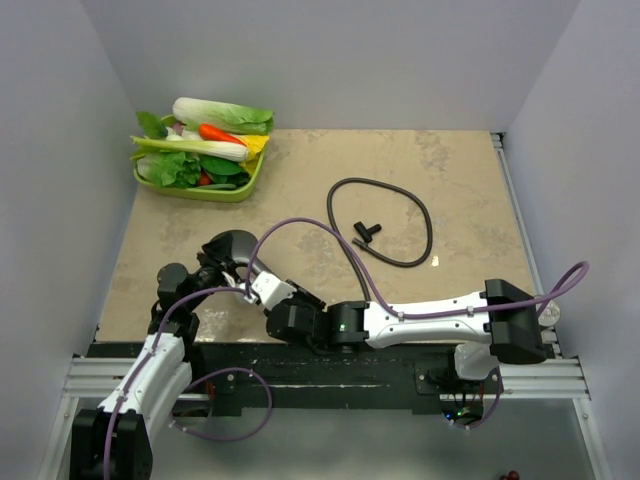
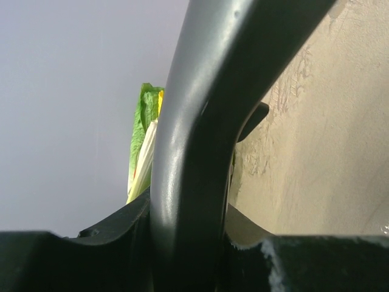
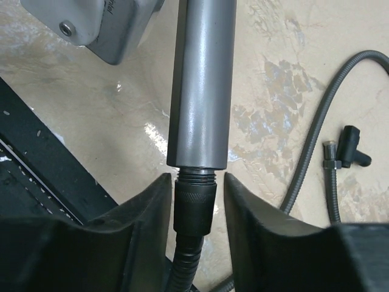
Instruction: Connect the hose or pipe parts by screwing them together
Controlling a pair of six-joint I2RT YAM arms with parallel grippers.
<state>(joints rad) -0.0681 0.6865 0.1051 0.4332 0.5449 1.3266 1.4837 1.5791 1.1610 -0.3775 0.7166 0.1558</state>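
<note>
The dark grey shower head (image 1: 232,245) is lifted at the near left, and my left gripper (image 1: 213,263) is shut on its curved handle (image 2: 194,152), which fills the space between the jaws of the left gripper (image 2: 188,228). The straight handle end (image 3: 203,79) points at my right gripper (image 3: 194,194). The hose's knurled nut (image 3: 194,204) sits on the handle's thread. The right jaws flank this nut with narrow gaps, so the gripper is open. The thin dark hose (image 1: 420,215) loops over the table, and its free end nut (image 3: 330,159) lies flat.
A small black T-shaped piece (image 1: 368,232) lies next to the hose's free end. A green tray (image 1: 240,190) of toy vegetables stands at the back left. Purple cables (image 1: 300,225) arch over the arms. A white housing (image 3: 103,24) hangs near the handle.
</note>
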